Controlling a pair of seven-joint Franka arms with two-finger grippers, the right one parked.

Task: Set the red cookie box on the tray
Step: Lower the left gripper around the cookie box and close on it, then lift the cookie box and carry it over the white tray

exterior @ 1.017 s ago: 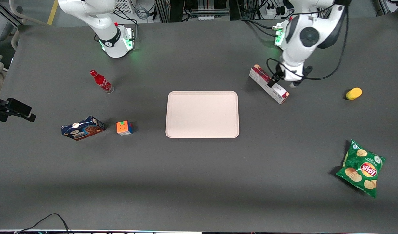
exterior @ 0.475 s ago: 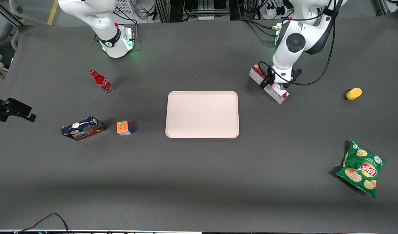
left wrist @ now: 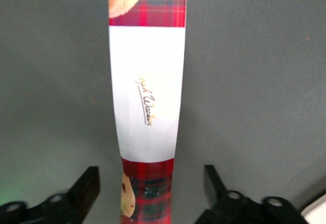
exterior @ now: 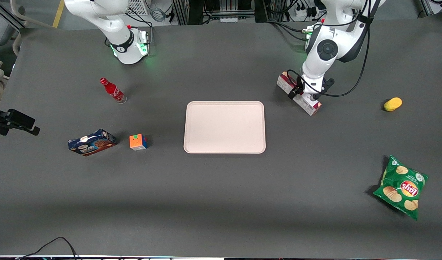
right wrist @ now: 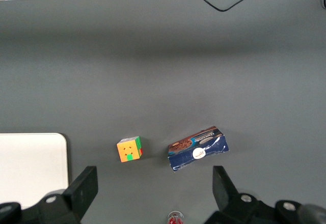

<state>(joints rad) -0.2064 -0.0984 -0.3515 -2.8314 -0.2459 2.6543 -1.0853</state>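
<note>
While the flat, round-cornered cream tray (exterior: 224, 127) sat bare mid-table, the long, slim tartan cardboard red cookie box (exterior: 298, 93) lay nearby on the dark matte table (exterior: 221, 202). Open black fingers (left wrist: 85, 189) of the gripper (left wrist: 152, 193) straddled it without touching.
</note>
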